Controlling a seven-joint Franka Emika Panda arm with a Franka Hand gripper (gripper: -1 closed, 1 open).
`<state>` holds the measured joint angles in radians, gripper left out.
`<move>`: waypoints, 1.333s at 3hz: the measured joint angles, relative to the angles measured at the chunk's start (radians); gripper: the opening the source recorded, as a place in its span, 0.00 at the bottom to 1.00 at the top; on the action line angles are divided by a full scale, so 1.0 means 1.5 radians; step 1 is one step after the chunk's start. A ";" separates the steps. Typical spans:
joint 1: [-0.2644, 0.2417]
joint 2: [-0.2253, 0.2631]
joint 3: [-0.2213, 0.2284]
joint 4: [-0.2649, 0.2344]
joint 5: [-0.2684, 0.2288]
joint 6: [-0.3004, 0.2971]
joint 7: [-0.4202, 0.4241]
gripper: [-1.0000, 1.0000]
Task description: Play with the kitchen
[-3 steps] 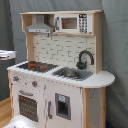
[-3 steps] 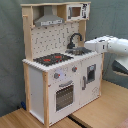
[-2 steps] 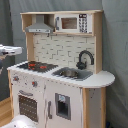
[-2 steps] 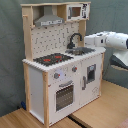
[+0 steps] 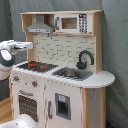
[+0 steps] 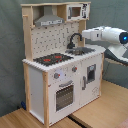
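White arm segments (image 6: 107, 36) extend level toward the kitchen (image 5: 60, 75) from the second exterior view's right; in the first exterior view the arm (image 5: 12, 50) enters from the first exterior view's left, above the black-red hob (image 5: 36, 65). Gripper finger state: cannot tell. The kitchen stands upright on a wooden tabletop (image 6: 100, 112). Its sink (image 5: 71, 73) sits beside the black tap (image 5: 85, 59); contents not discernible.

Matt white-and-wood kitchen (image 5: 60, 95)
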<state>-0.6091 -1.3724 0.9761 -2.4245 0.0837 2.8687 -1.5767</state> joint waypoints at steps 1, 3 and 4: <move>-0.038 0.025 -0.007 0.003 0.000 0.049 -0.007 1.00; -0.127 0.108 0.003 0.039 0.000 0.127 -0.023 1.00; -0.165 0.149 0.011 0.078 0.000 0.139 -0.033 1.00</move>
<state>-0.8570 -1.1493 0.9928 -2.3074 0.0834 3.0768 -1.6265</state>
